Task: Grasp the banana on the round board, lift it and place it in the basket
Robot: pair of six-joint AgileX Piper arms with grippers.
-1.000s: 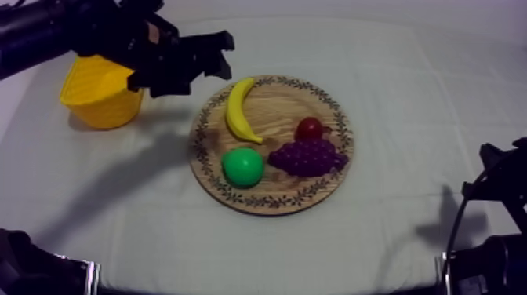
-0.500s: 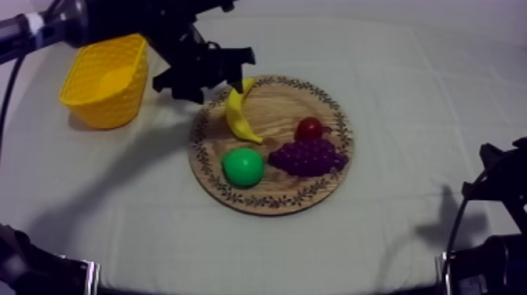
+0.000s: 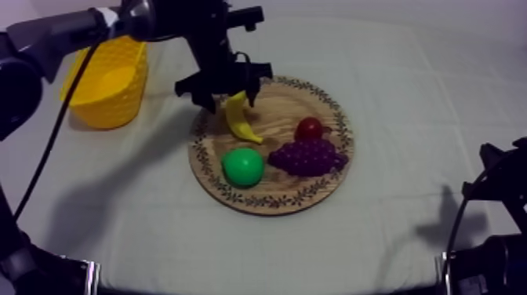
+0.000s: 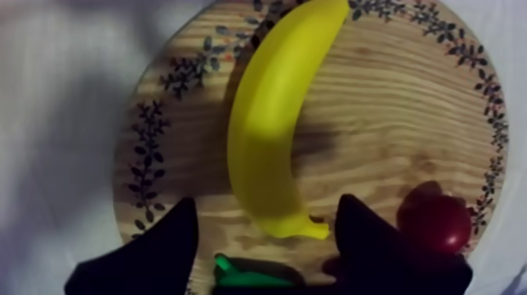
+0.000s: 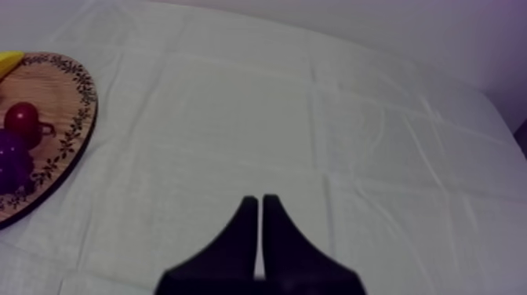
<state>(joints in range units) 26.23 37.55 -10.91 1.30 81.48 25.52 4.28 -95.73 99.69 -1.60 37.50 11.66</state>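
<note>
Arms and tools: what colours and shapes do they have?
The left arm is grey, with a white band, then black. The right arm is black. Left tool and right tool each have two black fingers tapering to points.

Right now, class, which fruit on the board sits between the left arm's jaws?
The banana, long and yellow: its end sits between the left gripper's open jaws; the small red fruit lies outside them.
</note>
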